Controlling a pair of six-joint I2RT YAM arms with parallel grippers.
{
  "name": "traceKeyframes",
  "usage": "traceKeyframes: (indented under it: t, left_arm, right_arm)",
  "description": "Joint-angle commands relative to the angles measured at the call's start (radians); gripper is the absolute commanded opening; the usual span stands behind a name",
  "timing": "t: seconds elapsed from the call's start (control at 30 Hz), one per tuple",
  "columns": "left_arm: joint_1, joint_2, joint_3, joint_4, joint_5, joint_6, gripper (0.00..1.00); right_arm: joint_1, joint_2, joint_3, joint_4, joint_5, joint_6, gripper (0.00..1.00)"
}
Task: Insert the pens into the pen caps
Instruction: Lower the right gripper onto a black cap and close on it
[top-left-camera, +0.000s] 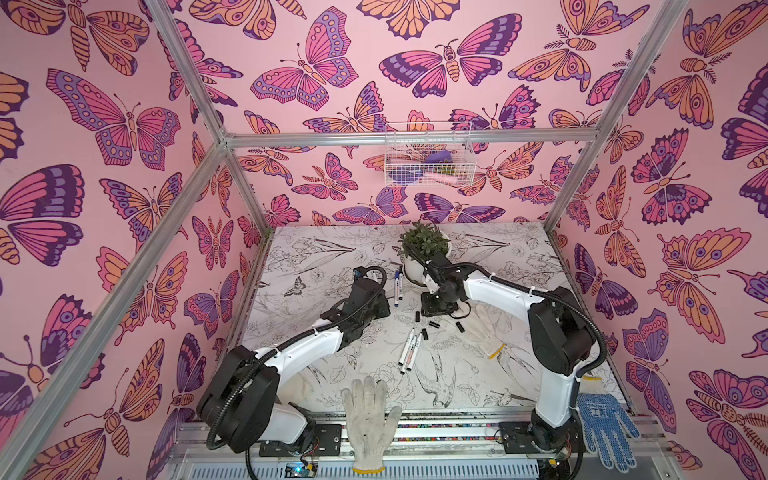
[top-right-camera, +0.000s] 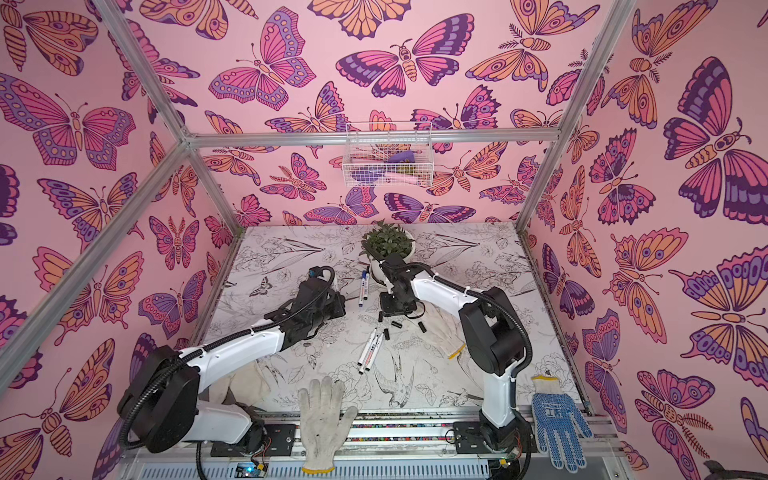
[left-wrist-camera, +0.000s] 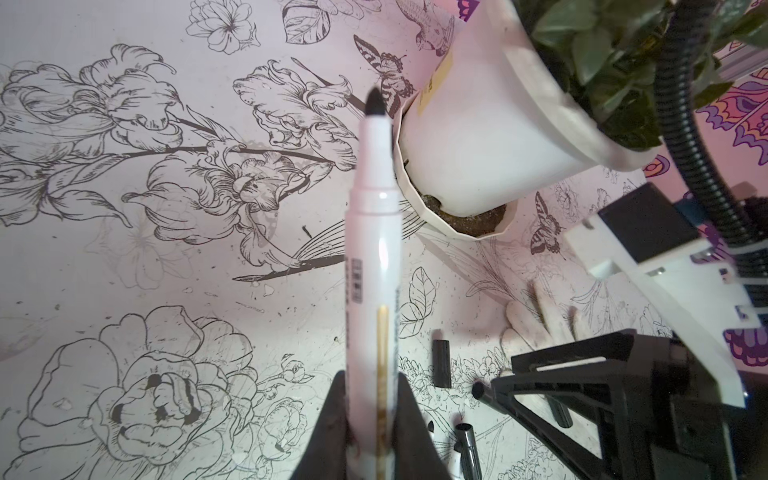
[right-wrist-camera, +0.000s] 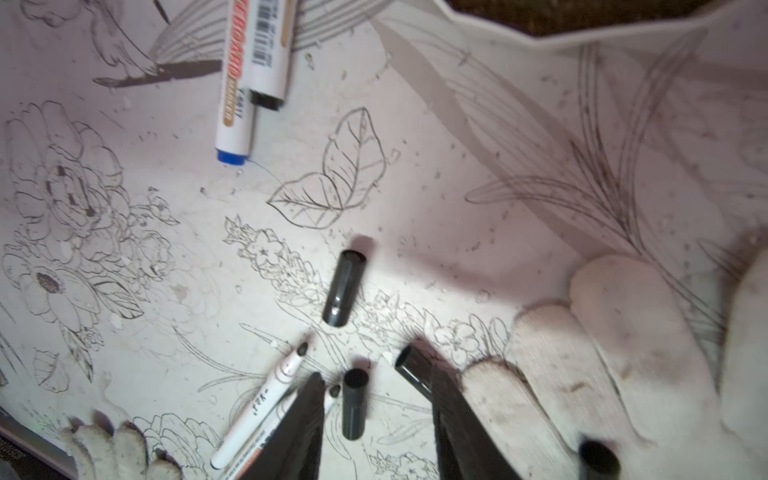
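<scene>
My left gripper (left-wrist-camera: 372, 376) is shut on a white pen (left-wrist-camera: 374, 249) whose bare black tip sticks out towards the plant pot. My right gripper (right-wrist-camera: 376, 376) is open, low over the table. A black pen cap (right-wrist-camera: 355, 409) lies loose between its fingers, nearer one of them. A second cap (right-wrist-camera: 411, 368) lies against the other finger, and a third (right-wrist-camera: 344, 289) lies further out. Two uncapped pens (right-wrist-camera: 266, 399) lie beside the gripper. Both top views show loose caps (top-left-camera: 433, 324) and pens (top-left-camera: 409, 349) mid-table. The right gripper (top-left-camera: 430, 307) is just beyond them.
A white plant pot (top-left-camera: 424, 253) stands just behind the right gripper. Two pens with blue and black ends (right-wrist-camera: 237, 104) lie beyond the caps. White gloves lie right of the caps (top-left-camera: 484, 328) and at the front edge (top-left-camera: 368, 419). A blue glove (top-left-camera: 604, 428) lies front right.
</scene>
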Motion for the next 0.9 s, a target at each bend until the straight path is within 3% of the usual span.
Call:
traceKeyframes:
  t: [0.0, 0.23, 0.67, 0.87]
  left_arm:
    - [0.006, -0.009, -0.007, -0.001, -0.013, -0.008, 0.0]
    - [0.008, -0.038, -0.022, -0.002, -0.025, -0.001, 0.0]
    - [0.009, -0.046, -0.022, -0.002, -0.02, 0.002, 0.0]
    - [0.009, -0.045, -0.021, -0.002, -0.024, -0.002, 0.0]
  right_arm:
    - [0.042, 0.07, 0.057, -0.015, 0.024, -0.019, 0.44]
    - [0.063, 0.167, 0.147, -0.067, 0.174, -0.022, 0.4]
    - [0.119, 0.234, 0.166, -0.106, 0.208, -0.037, 0.28]
    - [0.131, 0.193, 0.092, -0.114, 0.224, -0.034, 0.29]
